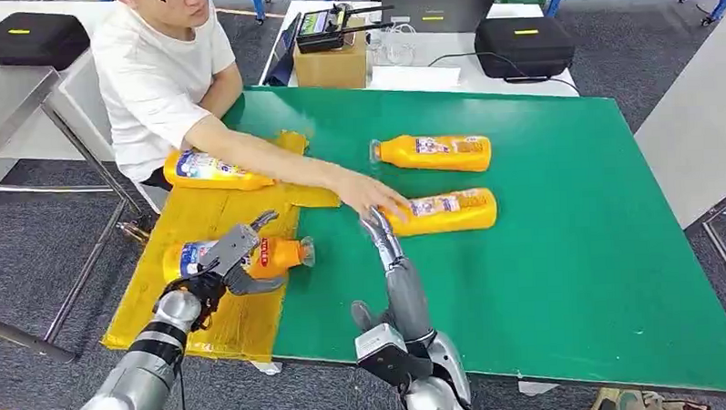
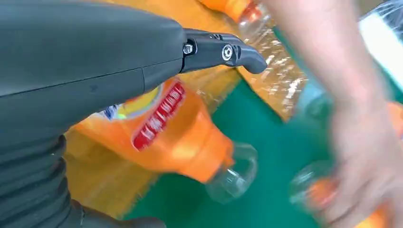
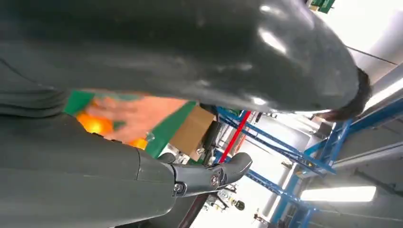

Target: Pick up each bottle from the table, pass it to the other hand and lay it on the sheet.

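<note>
Green tabletop [image 1: 562, 280] | left robot hand [image 1: 226, 261] open over bottle [image 1: 274, 255] on yellow sheet [image 1: 216, 215] | right robot hand [image 1: 385, 241] reaching empty, fingers extended | person's hand [image 1: 370, 194] touching nearer bottle [image 1: 446, 211]

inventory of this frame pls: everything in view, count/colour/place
bottles: 4, orange; two on the yellow sheet, two on the green table
sheet: 1, yellow, table's left end
table: 1, green top
cardboard box: 1, brown, beyond the table
black cases: 2, far left, far right
person's hand: 1, on the nearer table bottle
left hand: over the near sheet bottle
right hand: raised, empty, near the person's hand
</note>
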